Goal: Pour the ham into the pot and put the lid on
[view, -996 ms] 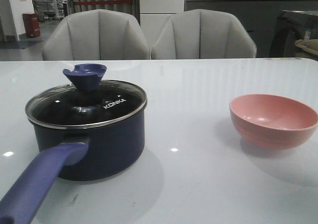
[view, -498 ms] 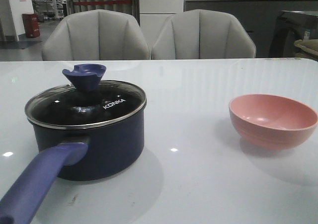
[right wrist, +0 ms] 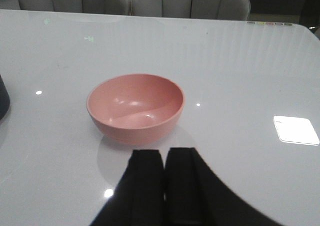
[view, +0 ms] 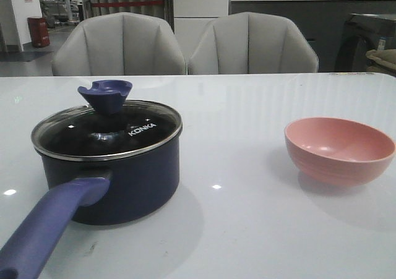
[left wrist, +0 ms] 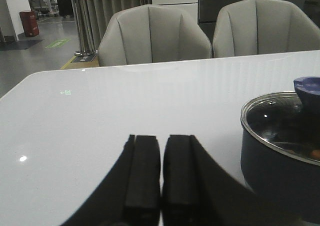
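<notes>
The navy pot (view: pixel 124 186) stands on the left of the table with its purple-blue handle (view: pixel 49 223) pointing toward the front edge. The glass lid (view: pixel 117 133) with its blue knob (view: pixel 105 95) sits on the pot. The pot and lid also show in the left wrist view (left wrist: pixel 280 136); small orange bits, probably ham (left wrist: pixel 314 153), show faintly through the glass there. The pink bowl (view: pixel 339 149) stands on the right and looks empty in the right wrist view (right wrist: pixel 135 105). My left gripper (left wrist: pixel 161 138) is shut and empty, beside the pot. My right gripper (right wrist: pixel 164 152) is shut and empty, just short of the bowl.
Two grey chairs (view: pixel 185 44) stand behind the table's far edge. The white glossy table (view: pixel 247 106) carries only the pot and the bowl. Neither arm shows in the front view.
</notes>
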